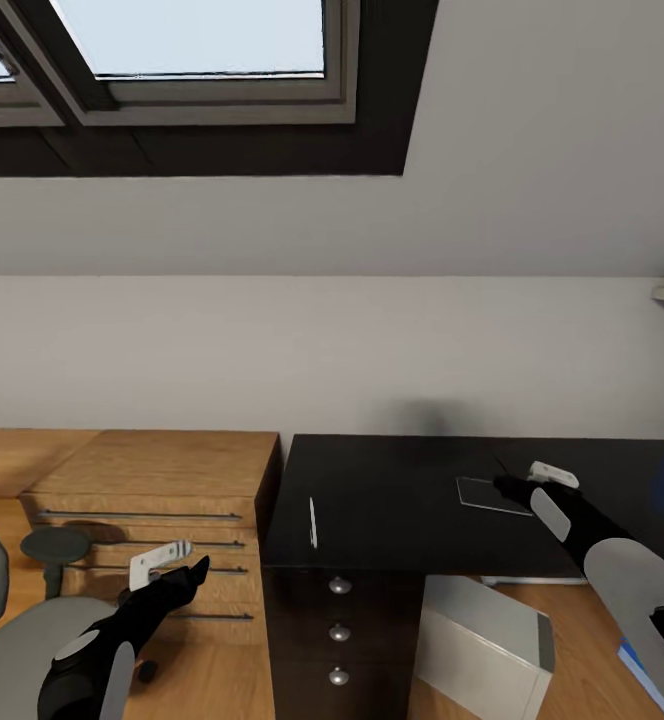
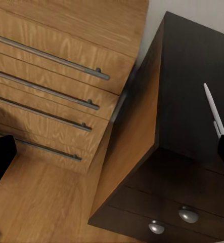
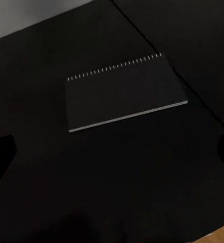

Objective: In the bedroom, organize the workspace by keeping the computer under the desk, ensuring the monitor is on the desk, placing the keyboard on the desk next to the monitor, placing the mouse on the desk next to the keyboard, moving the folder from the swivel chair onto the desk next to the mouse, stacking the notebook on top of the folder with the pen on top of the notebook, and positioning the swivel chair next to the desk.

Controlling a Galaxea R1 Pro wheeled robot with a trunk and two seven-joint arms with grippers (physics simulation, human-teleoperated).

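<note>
Just ahead of the right tool (image 1: 509,487), open and empty, lies the notebook (image 3: 123,93); it should descend squarely over its near edge.

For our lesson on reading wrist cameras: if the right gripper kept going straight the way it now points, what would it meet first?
Most likely the notebook, lying flat on the black desk straight ahead of the right gripper. Nothing stands between them, though depth is hard to judge; it might touch the desk surface just short of it.
</note>
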